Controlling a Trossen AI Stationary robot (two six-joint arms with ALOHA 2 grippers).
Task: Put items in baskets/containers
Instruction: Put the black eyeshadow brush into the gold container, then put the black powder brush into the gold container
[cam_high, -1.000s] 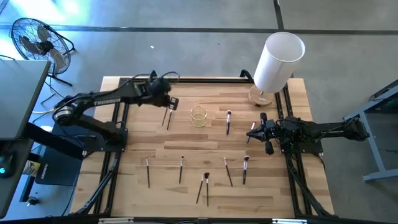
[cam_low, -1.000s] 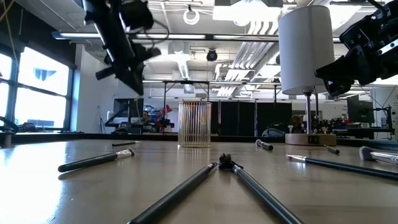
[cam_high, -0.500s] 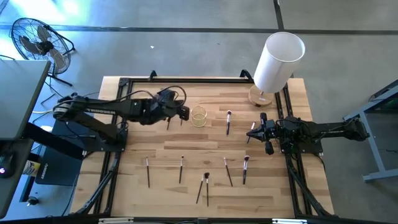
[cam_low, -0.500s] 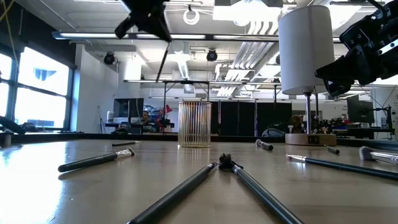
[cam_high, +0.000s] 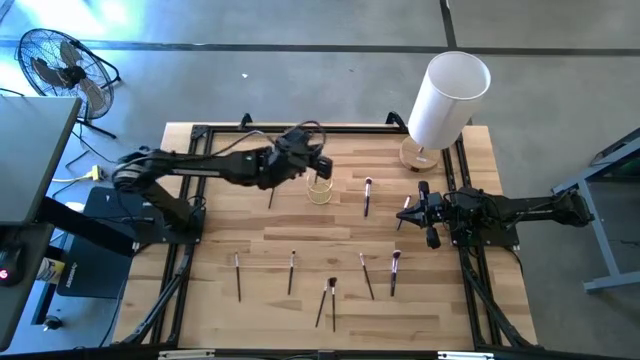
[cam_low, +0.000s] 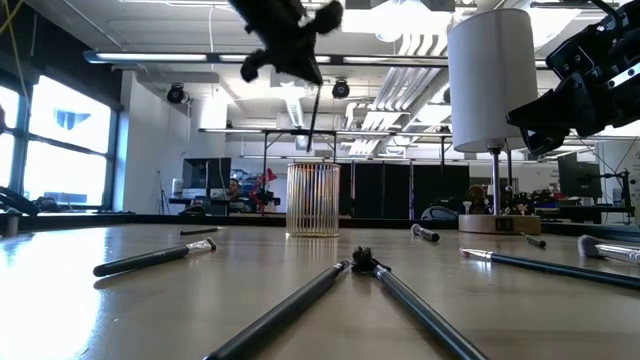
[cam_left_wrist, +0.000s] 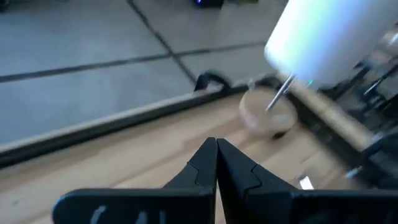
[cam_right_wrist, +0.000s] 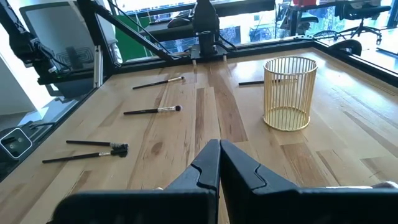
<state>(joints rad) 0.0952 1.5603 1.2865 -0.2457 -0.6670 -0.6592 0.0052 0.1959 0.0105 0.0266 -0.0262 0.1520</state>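
Ten brushes (cam_high: 291, 272) in all. Nine lie on the bench (cam_high: 480, 300): six in a loose row toward the edge far from the cylinder (cam_high: 447, 98), two of them crossing at the tips, and three across the middle, one on each side of the cup (cam_high: 320, 187) and one nearer the right edge. The tenth (cam_low: 314, 115) hangs from the left gripper (cam_high: 318, 165) over the cup. One cup. One cylinder, at the far right corner. Two arms, one at each side edge. One fan (cam_high: 57, 62) on the floor
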